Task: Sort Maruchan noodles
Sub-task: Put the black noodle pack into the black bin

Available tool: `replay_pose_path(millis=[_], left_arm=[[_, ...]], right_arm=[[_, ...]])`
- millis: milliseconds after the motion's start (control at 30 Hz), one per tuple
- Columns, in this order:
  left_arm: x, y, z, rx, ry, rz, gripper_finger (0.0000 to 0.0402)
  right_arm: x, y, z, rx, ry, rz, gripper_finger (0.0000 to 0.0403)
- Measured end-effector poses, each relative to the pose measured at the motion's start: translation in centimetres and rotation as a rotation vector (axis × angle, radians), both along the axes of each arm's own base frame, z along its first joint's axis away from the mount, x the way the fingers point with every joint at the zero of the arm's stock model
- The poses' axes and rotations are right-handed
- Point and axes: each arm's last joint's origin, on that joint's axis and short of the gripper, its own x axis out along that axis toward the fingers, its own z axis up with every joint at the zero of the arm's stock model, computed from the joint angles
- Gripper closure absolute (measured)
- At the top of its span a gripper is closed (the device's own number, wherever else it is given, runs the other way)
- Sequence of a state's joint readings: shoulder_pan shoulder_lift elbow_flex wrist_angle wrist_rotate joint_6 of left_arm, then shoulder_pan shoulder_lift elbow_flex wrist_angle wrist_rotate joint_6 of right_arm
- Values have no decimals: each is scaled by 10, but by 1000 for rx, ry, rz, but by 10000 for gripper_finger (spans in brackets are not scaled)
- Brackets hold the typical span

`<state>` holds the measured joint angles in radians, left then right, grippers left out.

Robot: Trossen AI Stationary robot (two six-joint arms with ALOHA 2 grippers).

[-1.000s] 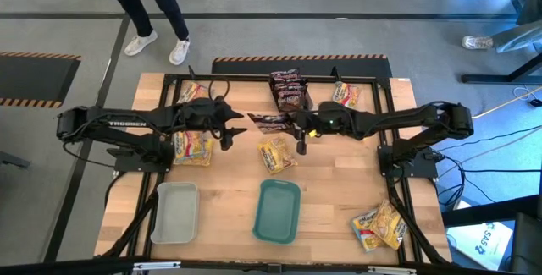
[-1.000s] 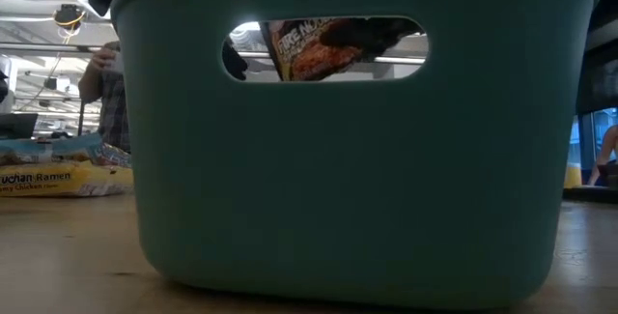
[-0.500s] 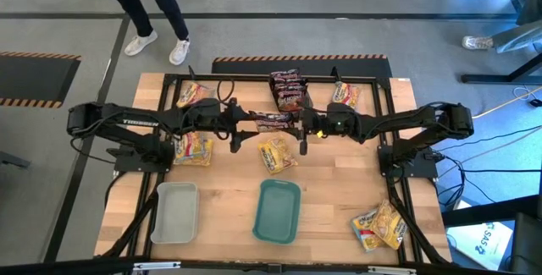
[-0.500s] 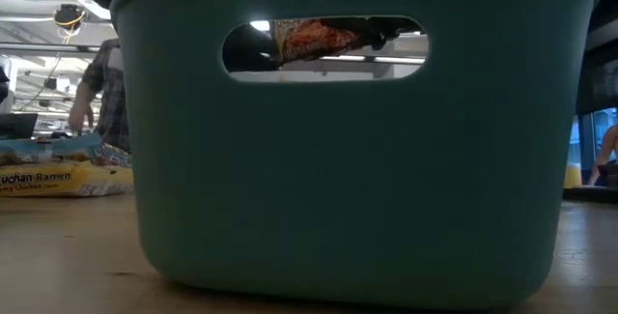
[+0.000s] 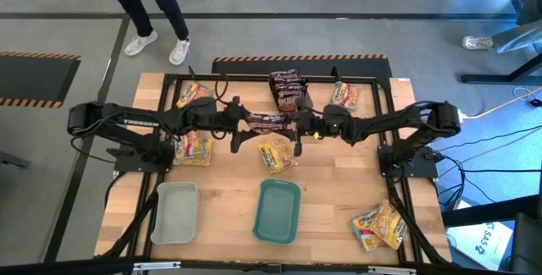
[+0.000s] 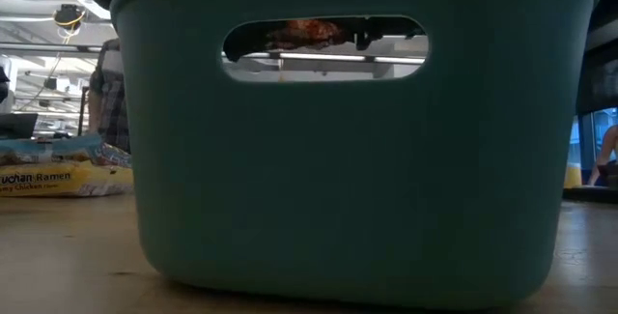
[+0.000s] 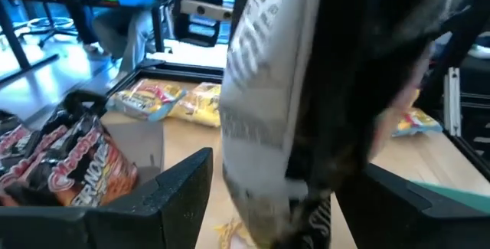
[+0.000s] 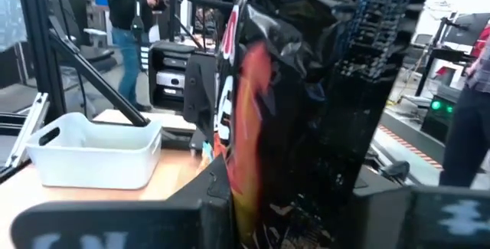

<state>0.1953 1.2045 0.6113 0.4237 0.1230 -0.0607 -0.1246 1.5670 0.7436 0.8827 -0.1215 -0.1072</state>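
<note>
A dark maroon-black noodle packet [image 5: 267, 121] hangs in the air over the middle of the table, between my two grippers. My right gripper [image 5: 296, 129] is shut on its right end. My left gripper [image 5: 240, 129] is open, one finger [image 7: 184, 195] on each side of the packet's left end [image 7: 276, 119]; whether they touch it I cannot tell. Through the teal tray's handle hole, the low view shows the packet [image 6: 309, 32] lying level. More dark packets [image 5: 286, 89] are piled at the far edge. Yellow packets [image 5: 277, 154] lie flat on the table. My right gripper pinches the dark packet's right end [image 8: 298, 165] between its two fingers. The fingers come in level from the table's right and lie along the packet. The packet is lifted clear of the table and reaches out level toward my left gripper.
A grey tray [image 5: 175, 212] and a teal tray [image 5: 279, 211] stand near the front edge; the teal tray [image 6: 357, 159] fills the low view. Yellow packets lie at the left [image 5: 193, 148], far left [image 5: 190, 93], far right [image 5: 345, 95] and front right [image 5: 379, 227]. A person [image 5: 152, 13] stands beyond the far edge.
My left gripper has moved toward the table's right, up to the packet's free end, and has tipped up to about level. My right gripper has also tipped up to level. The packet has swung from hanging below the right gripper to lying level between the two.
</note>
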Motion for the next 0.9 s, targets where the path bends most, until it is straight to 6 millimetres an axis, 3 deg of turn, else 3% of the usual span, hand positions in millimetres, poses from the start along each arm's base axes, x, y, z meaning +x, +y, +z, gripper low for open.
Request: replay_pose_path(millis=[200, 500, 667, 900], left_arm=[[1, -2, 1, 30, -12, -4, 172], [0, -1, 1, 54, -6, 2, 246], [0, 0, 1, 74, 0, 19, 252], [-2, 1, -10, 96, 119, 79, 254]], right_arm=[[11, -1, 1, 0, -15, -1, 310], [13, -2, 0, 6, -3, 3, 305], [11, -2, 0, 15, 43, -17, 232], [-10, -1, 2, 29, 295, -69, 112]])
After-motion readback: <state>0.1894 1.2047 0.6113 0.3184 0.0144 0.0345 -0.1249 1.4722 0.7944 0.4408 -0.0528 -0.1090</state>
